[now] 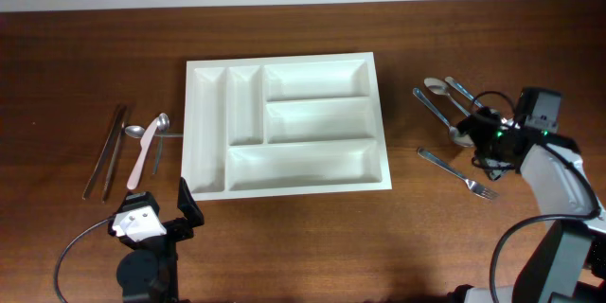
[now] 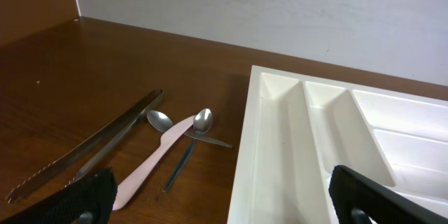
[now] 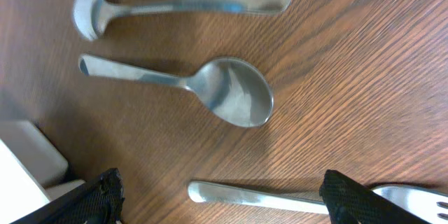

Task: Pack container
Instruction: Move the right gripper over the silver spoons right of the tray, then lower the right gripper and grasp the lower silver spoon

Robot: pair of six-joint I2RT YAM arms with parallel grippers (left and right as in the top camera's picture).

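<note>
The container (image 1: pixel 284 182), a large white tray with five empty compartments, lies mid-table; its left end shows in the left wrist view (image 2: pixel 241 161). My left gripper (image 1: pixel 156 210) (image 2: pixel 224 213) is open and empty, raised at the tray's front left corner. Right of the tray, my right gripper (image 1: pixel 476 151) (image 3: pixel 224 210) is open just above a steel fork (image 1: pixel 459 172). The fork's handle (image 3: pixel 273 199) lies between the fingers (image 3: pixel 98 196), which do not touch it. Two steel spoons (image 3: pixel 234 98) (image 3: pixel 182 3) lie just beyond.
Left of the tray lie metal tongs (image 1: pixel 104 151) (image 2: pixel 91 147), a pink plastic knife (image 1: pixel 142 156) (image 2: pixel 154 157) and two small spoons (image 1: pixel 156 125) (image 2: pixel 201 120). A white corner (image 3: pixel 24 157) shows at the right wrist view's lower left.
</note>
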